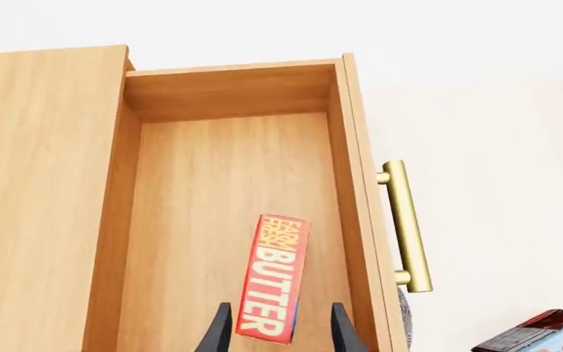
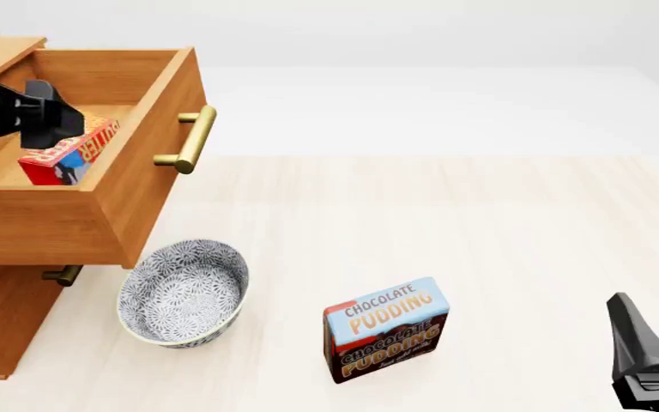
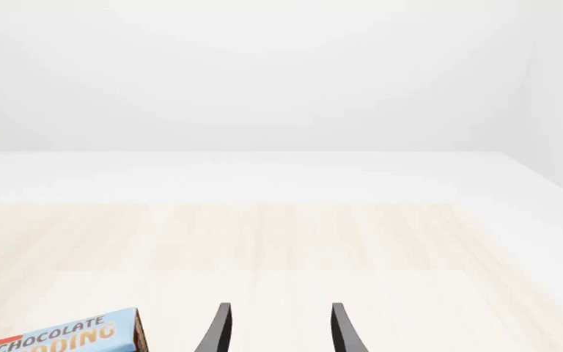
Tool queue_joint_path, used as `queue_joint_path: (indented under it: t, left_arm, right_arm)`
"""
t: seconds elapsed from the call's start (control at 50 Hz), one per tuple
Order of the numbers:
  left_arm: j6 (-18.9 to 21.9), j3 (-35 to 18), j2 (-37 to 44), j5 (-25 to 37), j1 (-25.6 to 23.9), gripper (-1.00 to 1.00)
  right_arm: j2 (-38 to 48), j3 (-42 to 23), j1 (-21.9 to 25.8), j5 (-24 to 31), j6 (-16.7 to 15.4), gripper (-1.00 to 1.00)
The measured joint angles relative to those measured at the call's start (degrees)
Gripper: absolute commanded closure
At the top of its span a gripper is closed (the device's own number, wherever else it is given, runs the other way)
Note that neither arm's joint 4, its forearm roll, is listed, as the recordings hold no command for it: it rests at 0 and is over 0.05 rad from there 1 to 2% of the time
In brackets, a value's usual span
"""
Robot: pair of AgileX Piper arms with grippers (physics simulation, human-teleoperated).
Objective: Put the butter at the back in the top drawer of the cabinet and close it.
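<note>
Butter (image 1: 273,277) lies inside the top drawer (image 1: 231,213), which stands pulled out of the cabinet (image 2: 3,318); we see the red box tilted on the drawer floor, its lettering up, nearer the drawer's front than its back wall. In the left wrist view our left gripper (image 1: 279,330) hovers over the near end of the box with its fingers spread to either side of it, not pressing on it as far as we can tell, so we read the jaws as parted and holding nothing. The brass handle (image 2: 189,140) juts from the drawer front. On the table (image 2: 513,240) below the open drawer sits a patterned bowl (image 2: 183,293), and beside it stands the chocolate pudding box (image 2: 386,330). Our right gripper (image 3: 279,330) hangs low over the table well apart from the cabinet, its fingers apart and empty, the pudding box just to one side.
</note>
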Motion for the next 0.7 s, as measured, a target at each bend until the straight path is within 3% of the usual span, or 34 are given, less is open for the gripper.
queue_joint_path:
  t: [0.7]
  left_arm:
    - [-0.9,-18.3,-1.4,7.7,-10.8,-1.00]
  right_arm:
    - [0.0,0.0,0.0,0.0,0.0,-1.00]
